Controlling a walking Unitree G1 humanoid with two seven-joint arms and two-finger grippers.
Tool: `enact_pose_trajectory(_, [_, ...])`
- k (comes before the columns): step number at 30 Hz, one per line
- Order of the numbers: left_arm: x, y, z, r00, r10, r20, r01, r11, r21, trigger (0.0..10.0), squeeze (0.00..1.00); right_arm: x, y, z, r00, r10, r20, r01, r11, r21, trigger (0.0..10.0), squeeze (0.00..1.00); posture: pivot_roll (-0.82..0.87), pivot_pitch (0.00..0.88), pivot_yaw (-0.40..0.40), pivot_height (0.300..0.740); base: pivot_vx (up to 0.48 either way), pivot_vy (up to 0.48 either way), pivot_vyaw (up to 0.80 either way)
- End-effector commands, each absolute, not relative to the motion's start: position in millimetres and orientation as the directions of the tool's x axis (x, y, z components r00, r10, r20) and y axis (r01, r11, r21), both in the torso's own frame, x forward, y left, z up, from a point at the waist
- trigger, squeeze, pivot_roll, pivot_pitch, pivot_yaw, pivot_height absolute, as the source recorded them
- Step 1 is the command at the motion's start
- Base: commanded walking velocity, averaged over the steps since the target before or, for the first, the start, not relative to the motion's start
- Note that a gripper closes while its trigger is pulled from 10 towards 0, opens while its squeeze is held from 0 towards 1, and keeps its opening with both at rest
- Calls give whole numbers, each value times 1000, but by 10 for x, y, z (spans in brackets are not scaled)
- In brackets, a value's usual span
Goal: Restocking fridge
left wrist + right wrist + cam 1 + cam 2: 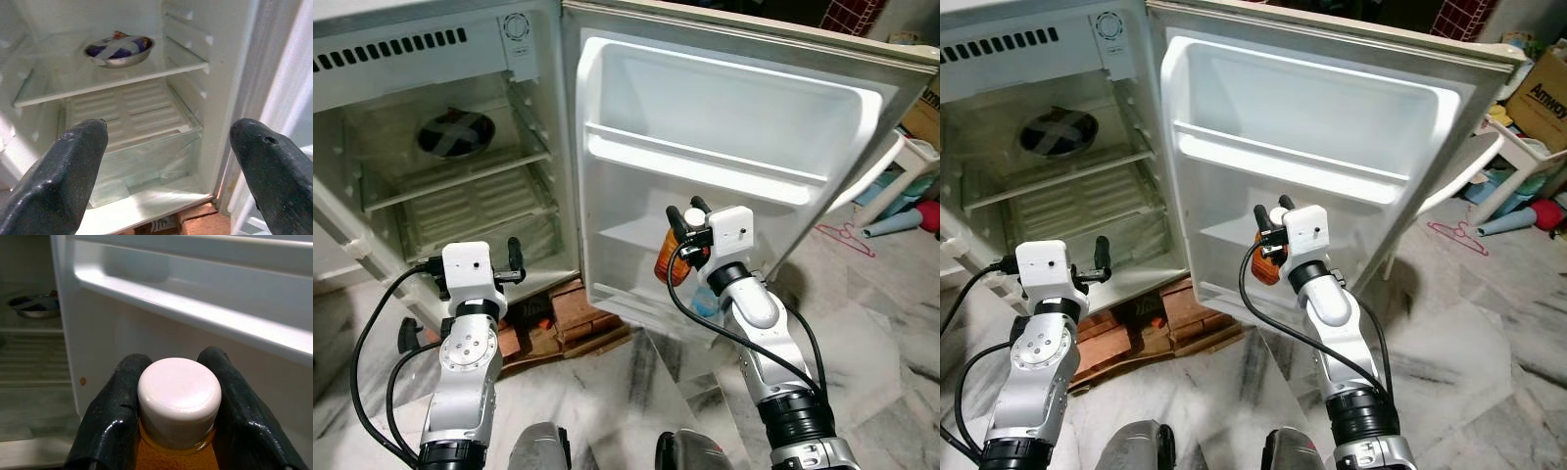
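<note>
The right claw grips an orange bottle by its white-capped neck, holding it upright just in front of the open fridge door's lower shelf. On the left, the left claw is spread open and holds nothing, facing the fridge interior, where a steel bowl sits on a shelf.

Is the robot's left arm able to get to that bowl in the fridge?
Probably yes: the left gripper is open and faces the bowl on its shelf, with nothing between them.
</note>
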State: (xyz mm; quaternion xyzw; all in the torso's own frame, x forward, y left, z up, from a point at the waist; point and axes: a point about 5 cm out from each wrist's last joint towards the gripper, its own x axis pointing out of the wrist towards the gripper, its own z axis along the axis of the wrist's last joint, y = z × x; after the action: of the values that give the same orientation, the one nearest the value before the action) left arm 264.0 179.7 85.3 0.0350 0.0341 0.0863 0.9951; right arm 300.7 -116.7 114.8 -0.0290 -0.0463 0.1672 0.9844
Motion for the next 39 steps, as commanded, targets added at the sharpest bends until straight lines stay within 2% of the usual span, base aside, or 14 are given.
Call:
enact_pose_trajectory(1, [2631, 1783, 859, 984, 164, -65, -159, 984, 83, 10000, 0, 3012, -1194, 1157, 943, 321, 84, -315, 946, -74, 10000, 0, 62, 108, -36, 715, 0, 0, 0])
enact_pose_trajectory(15, [2639, 1754, 849, 985, 155, -75, -148, 985, 83, 10000, 0, 3010, -1177, 1145, 940, 330, 83, -325, 943, -64, 10000, 0, 62, 110, -36, 626, 0, 0, 0])
enact_pose_trajectory(35, [2639, 1799, 870, 986, 156, -57, -149, 982, 112, 10000, 0, 3013, -1196, 1143, 934, 345, 87, -340, 938, -71, 10000, 0, 64, 107, -36, 626, 0, 0, 0])
enact_pose_trajectory(39, [2635, 1795, 876, 988, 148, -51, -142, 983, 115, 10000, 0, 3024, -1212, 1147, 935, 345, 87, -340, 938, -73, 10000, 0, 61, 105, -37, 626, 279, 0, 0])
